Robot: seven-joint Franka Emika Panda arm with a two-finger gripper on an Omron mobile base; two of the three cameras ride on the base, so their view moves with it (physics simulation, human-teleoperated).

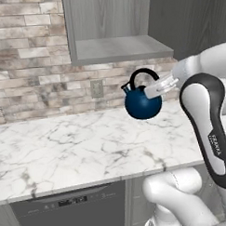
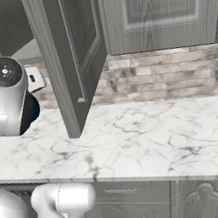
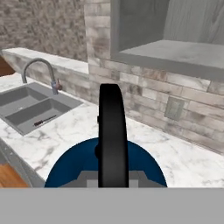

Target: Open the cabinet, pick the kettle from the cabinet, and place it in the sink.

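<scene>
The gripper [image 1: 156, 88] is clamped on the kettle [image 1: 142, 103] by its black handle — held in the air just below the open cabinet [image 1: 119, 48]. The sink [image 3: 33, 105] lies well off to one side of the cabinet — its faucet [image 3: 41, 72] at the back rim.

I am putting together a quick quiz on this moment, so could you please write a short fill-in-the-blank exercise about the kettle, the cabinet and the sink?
1. The hand is shut on the kettle's black ____.
2. The kettle hangs in the air above the white marble ____.
3. The cabinet door stands ____.
4. In the hand view, the sink has a curved ____ behind its basin.

Missing words: handle; counter; open; faucet
</scene>
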